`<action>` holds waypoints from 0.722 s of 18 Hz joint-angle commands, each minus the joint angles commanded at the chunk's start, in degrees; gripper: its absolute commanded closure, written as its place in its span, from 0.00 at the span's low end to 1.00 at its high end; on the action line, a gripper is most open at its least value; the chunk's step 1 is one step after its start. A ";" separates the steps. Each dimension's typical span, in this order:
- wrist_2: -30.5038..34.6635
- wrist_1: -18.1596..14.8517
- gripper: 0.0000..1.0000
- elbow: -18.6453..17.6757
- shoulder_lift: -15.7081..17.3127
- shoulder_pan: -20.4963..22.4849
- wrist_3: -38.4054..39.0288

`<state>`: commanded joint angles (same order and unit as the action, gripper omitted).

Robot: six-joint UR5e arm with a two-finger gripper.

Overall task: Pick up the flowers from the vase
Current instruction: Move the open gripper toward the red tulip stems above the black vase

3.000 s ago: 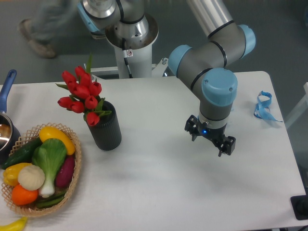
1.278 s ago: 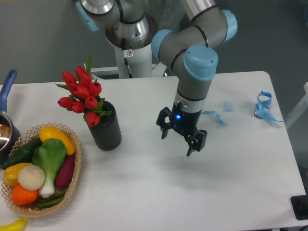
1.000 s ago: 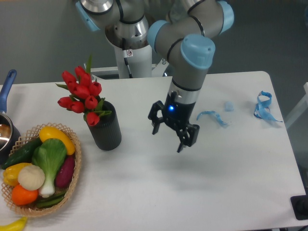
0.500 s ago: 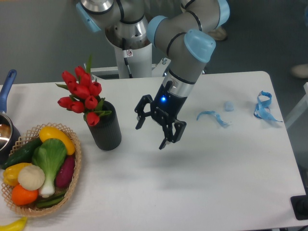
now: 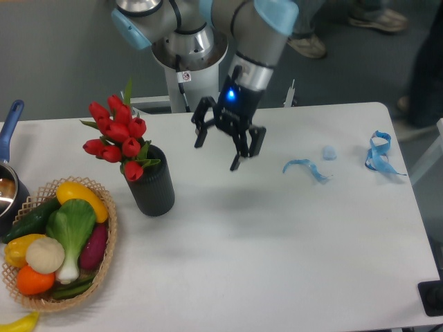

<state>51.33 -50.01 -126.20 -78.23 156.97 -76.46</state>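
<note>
standing untouched in the vase [image 5: 152, 189], the flowers [image 5: 116, 137] are seen at the left of the table [image 5: 277, 263], their red buds leaning out above the black cylinder's mouth. nothing of the task can be counted as done: the bunch has not been gripped and nothing has been lifted. the gripper [image 5: 216, 155] is held above the table to the right of the bunch, well apart from it, with its fingers spread and nothing between them. what is left, as it may be judged, is the whole of the work: the spread fingers must be brought across to the stems or the cluster of buds, closed on them, and the bunch drawn up out of the vase without the vase being tipped.

little writing can be read. a small white label with a red mark is fixed on the robot base [image 5: 185, 76], but its text is too small to be made out. no brand is visible on the vase or on the wicker basket [image 5: 105, 263] of vegetables beside it.
</note>
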 joint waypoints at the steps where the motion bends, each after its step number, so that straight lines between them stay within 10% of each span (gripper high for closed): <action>1: -0.70 -0.09 0.00 -0.53 0.53 -0.09 0.09; 13: -18.02 -0.18 0.00 -4.93 0.10 -1.32 1.50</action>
<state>33.31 -50.19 -131.13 -78.13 155.65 -74.97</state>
